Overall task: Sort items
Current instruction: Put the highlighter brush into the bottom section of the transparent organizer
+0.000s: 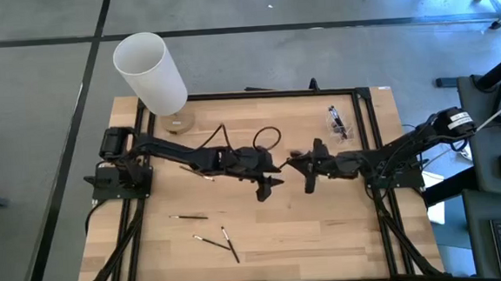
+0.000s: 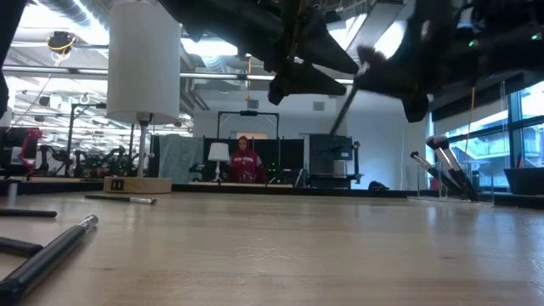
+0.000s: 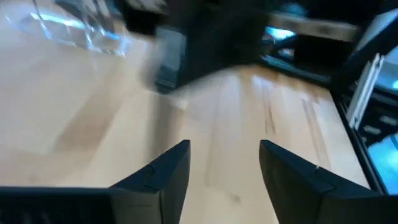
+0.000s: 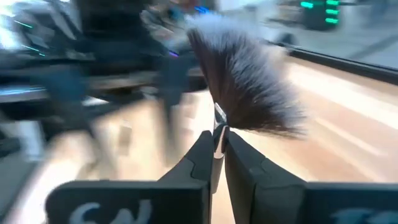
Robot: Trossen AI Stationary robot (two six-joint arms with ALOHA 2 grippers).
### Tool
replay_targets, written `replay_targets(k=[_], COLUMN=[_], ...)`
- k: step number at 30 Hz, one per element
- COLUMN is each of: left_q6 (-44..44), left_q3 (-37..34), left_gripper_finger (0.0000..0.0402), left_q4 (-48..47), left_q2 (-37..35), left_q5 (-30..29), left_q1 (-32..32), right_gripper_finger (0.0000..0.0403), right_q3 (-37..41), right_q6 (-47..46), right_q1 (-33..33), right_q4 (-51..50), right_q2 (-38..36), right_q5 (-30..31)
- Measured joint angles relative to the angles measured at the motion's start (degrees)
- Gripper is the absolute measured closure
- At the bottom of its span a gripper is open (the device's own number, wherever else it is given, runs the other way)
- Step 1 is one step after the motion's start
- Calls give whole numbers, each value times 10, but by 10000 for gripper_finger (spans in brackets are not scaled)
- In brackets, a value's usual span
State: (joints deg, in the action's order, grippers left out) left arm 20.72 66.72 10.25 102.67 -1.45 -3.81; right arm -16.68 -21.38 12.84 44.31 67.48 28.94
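My right gripper (image 4: pixel 219 155) is pinched tight on a dark-handled makeup brush with a wide fan of dark, pale-tipped bristles (image 4: pixel 249 81), holding it by the shiny metal collar just under the tuft. In the right wrist view the bristles flare up and away from the fingers. In the low view the thin handle (image 2: pixel 344 106) hangs slanted below the gripper, well off the wood, long axis tilted rather than upright. In the high view this gripper (image 1: pixel 309 173) sits over the middle of the light wooden slatted table (image 1: pixel 326 232).

My left gripper (image 1: pixel 266 187) is right beside it, also mid-table and lifted. Its two dark fingers (image 3: pixel 168 171) are partly open with only bare wood between them, nothing held.

Other slim dark brushes lie flat on the table's near left part: one (image 1: pixel 188 217) running left-right, a pair (image 1: pixel 222 241) crossing at an angle closer to the front edge. In the low view one dark handle with a silvery end (image 2: pixel 51 246) lies diagonally close to the camera.

A clear holder with brushes leaning in it (image 1: pixel 338 123) sits at the far right; their tufts (image 2: pixel 442 144) point up. A tall white cylinder on a small wooden base (image 1: pixel 150 72) stands at the far left corner. A loose black cable loop (image 1: pixel 266 138) lies behind the left arm. A person in a red top (image 2: pixel 245 161) is in the room beyond.
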Motion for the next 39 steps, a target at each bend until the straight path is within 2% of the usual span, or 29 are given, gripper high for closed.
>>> replay_targets(k=[3, 12, 15, 20, 24, 32, 39], left_q6=[6, 4, -3, 0, 15, 86, 110], left_q3=[0, 0, 0, -4, -31, -91, -144], left_gripper_finger=[203, 196, 196, 196, 196, 197, 199], left_q4=[-11, -38, -73, -148, -154, -125, 7], left_q2=[0, -5, -11, -17, -17, -17, 11], left_q5=[-8, -22, -62, -164, -224, -275, -298], left_q1=[-5, -7, -7, -26, -47, -68, -75], right_gripper_finger=[376, 375, 375, 375, 375, 375, 375], right_q3=[-21, -148, -213, -326, -395, -473, -488], right_q6=[-6, -19, -19, -27, -41, -82, -142], right_q1=[0, 6, 6, 6, 6, -9, -85], right_q4=[-90, -381, -508, -720, -825, -1006, -1175], right_q2=[0, 0, -1, -1, -1, -1, -1], right_q5=[34, 49, 55, 75, 76, 75, 115])
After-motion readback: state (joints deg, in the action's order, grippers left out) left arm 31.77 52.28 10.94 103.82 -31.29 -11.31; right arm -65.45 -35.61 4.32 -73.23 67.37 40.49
